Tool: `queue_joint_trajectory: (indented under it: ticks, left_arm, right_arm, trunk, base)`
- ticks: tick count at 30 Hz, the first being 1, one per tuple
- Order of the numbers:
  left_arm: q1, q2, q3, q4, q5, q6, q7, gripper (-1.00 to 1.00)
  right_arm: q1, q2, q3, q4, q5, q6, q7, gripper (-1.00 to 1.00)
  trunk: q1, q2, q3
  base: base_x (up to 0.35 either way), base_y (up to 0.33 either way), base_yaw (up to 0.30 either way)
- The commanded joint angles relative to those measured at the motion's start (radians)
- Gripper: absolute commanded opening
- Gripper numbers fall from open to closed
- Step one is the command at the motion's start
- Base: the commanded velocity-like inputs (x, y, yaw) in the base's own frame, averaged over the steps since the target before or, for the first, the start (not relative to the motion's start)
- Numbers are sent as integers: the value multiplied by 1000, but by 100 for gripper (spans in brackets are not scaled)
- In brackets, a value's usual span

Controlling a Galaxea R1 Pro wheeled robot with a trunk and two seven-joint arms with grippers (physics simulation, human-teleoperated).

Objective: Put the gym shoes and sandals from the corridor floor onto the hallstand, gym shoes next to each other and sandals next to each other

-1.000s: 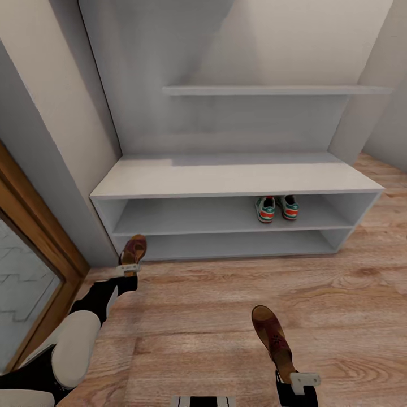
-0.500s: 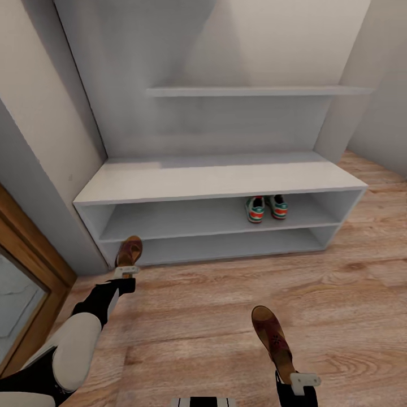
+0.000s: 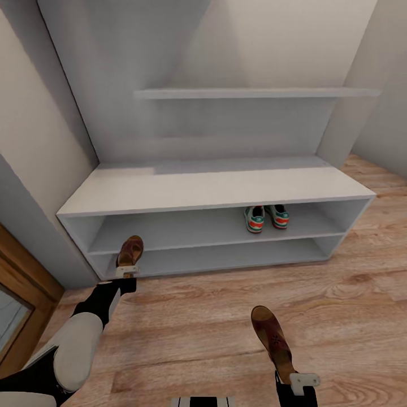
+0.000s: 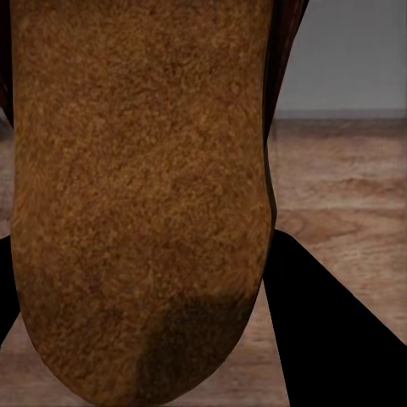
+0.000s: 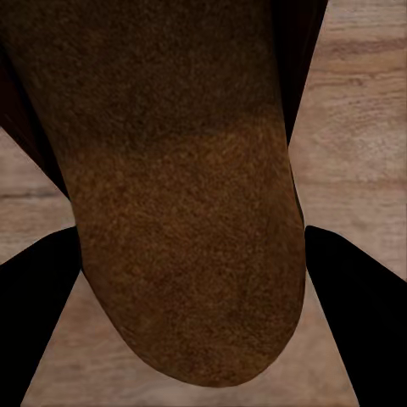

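Observation:
Both gym shoes point(image 3: 265, 218) stand side by side on the upper open shelf of the pale hallstand point(image 3: 209, 189), toward its right. My left gripper point(image 3: 127, 272) is shut on one brown sandal point(image 3: 130, 251), held above the corridor floor point(image 3: 237, 305) in front of the rack's left end. Low at the right, my right gripper point(image 3: 298, 381) is shut on the other sandal point(image 3: 273, 336), which points toward the rack. The tan sole of the left-hand sandal point(image 4: 140, 195) and that of the right-hand sandal point(image 5: 186, 212) fill the wrist views, each between dark fingers.
A wooden door frame point(image 3: 25, 294) stands at the left against the grey wall. A floating shelf point(image 3: 249, 92) hangs above the bench top. Open plank floor lies between me and the rack.
The whole view has shifted: the rack now sits lower and further left in the picture, and the door frame has slid out to the left, so the camera moved. Both sandals remain held.

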Motion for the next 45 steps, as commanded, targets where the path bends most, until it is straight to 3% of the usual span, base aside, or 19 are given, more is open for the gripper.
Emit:
queue_joint_trajectory:
  ticks: [1, 26, 45]
  left_arm:
    - [-1, -1, 8, -3, -10, 4, -9, -100]
    - [-3, -2, 10, -5, -10, 4, -6, -100]
    - [-2, -2, 10, -4, -10, 4, -6, -100]
  right_arm:
    - [-1, 0, -8, 1, 10, -3, -1, -100]
    - [-1, 0, -8, 2, 10, -2, 0, -100]
    - [-1, 0, -8, 2, 10, -2, 0, -100]
  trunk:
    - [0, 0, -1]
    - [0, 0, -1]
    - [0, 0, -1]
  base:
    - [36, -1, 0]
    - [293, -25, 0]
    - [171, -8, 0]
